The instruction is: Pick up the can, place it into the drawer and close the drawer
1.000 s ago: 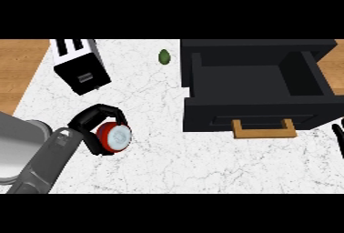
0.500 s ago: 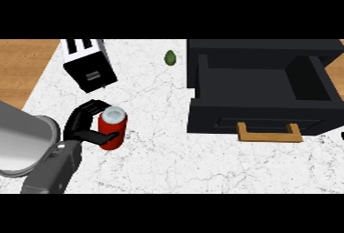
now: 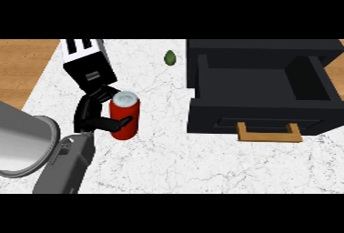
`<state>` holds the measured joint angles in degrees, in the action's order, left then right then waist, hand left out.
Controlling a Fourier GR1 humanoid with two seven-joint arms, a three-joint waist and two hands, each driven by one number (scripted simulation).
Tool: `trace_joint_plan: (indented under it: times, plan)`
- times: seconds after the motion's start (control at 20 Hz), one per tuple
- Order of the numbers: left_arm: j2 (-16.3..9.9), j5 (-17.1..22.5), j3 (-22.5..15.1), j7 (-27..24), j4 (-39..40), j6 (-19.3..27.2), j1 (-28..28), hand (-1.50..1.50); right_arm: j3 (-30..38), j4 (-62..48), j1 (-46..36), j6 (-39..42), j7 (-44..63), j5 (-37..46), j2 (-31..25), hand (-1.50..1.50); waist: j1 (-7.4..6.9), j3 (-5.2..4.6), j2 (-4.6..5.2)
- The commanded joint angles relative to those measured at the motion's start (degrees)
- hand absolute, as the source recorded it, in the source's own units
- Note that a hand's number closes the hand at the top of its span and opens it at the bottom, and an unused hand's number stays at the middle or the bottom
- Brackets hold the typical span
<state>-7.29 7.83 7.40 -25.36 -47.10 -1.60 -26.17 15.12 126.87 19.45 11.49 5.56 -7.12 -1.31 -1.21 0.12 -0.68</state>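
A red can (image 3: 125, 117) with a silver top stands upright over the white marble counter (image 3: 174, 159), left of centre in the head view. My left hand (image 3: 91, 111) is curled round its left side, thumb across the front. To the right sits the black drawer (image 3: 259, 77), pulled open and empty, its wooden handle (image 3: 269, 133) facing me. A stretch of counter separates the can from the drawer's left wall. My right hand does not show.
A black toaster-like box (image 3: 87, 66) stands just behind the left hand. A small green fruit (image 3: 170, 56) lies at the back near the drawer's left corner. My grey left forearm (image 3: 67, 166) fills the lower left. Wooden surface (image 3: 20, 68) borders the counter's left.
The can has gone from tilted on its side to upright in my left hand, which has carried it up and to the right, closer to the drawer.
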Motion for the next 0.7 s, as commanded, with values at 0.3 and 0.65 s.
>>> trace_joint_plan:
  times: [0.3, 0.65]
  plan:
    - [4.5, -4.2, -9.7, 24.9, -30.4, 10.2, 0.1, 1.50, 1.7, -2.3, -1.8, 1.1, -1.2, -0.7, -0.9, -1.50, 0.72, -0.06, 0.36]
    - [7.2, -8.6, -16.6, 37.7, -35.3, 18.4, -8.9, 1.50, 1.7, -4.5, -5.7, -0.4, 0.1, 1.1, -1.2, -1.50, 1.10, -0.08, 0.55]
